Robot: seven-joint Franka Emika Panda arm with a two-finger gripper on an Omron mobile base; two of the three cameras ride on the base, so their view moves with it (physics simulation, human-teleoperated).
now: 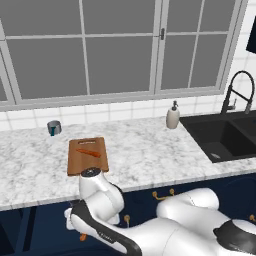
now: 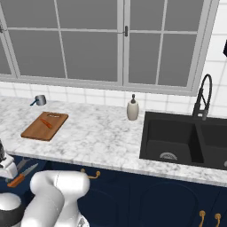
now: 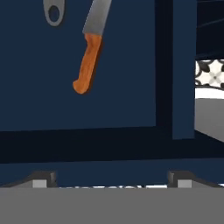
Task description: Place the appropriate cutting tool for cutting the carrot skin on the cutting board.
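- Early step, by judgement: reaching down into an open dark-blue drawer [image 3: 122, 65] below the tabletop [image 1: 150, 155] to fetch the cutting tool; nothing picked up yet.
- Claw [image 3: 111, 178] low at the bottom of the hand view, two dark fingertips [image 3: 43, 178] well apart, so spread wide with nothing between them.
- Seen from the hand camera: orange-handled knife [image 3: 89, 61] lying on the drawer floor, silver blade running off the top edge.
- Just beside the knife, at the top left corner, a grey metal end with a hole: most likely the cutting tool [image 3: 54, 12], mostly cropped, so shape hard to confirm.
- In the right base view, the knife [image 2: 22, 176] again at the lower left, with a grey piece beside it, probably the same peeler; too small to be sure.
- Cutting board [image 1: 88, 155] flat on the marble tabletop, slot handle toward the window, carrot [image 1: 90, 152] lying on it.
- Also on the tabletop: small metal cup [image 1: 54, 127] by the wall, soap dispenser [image 1: 173, 116] next to the black sink [image 1: 225, 137].
- Next move, as a judgement: shift the claw toward the grey tool, away from the knife, centre the fingertips across its handle, descend and close.
- Care called for: the two utensils lie close, so a sloppy approach risks nudging or gripping the knife instead.
- After that: lift clear of the drawer, carry up to the board, set down beside the carrot.
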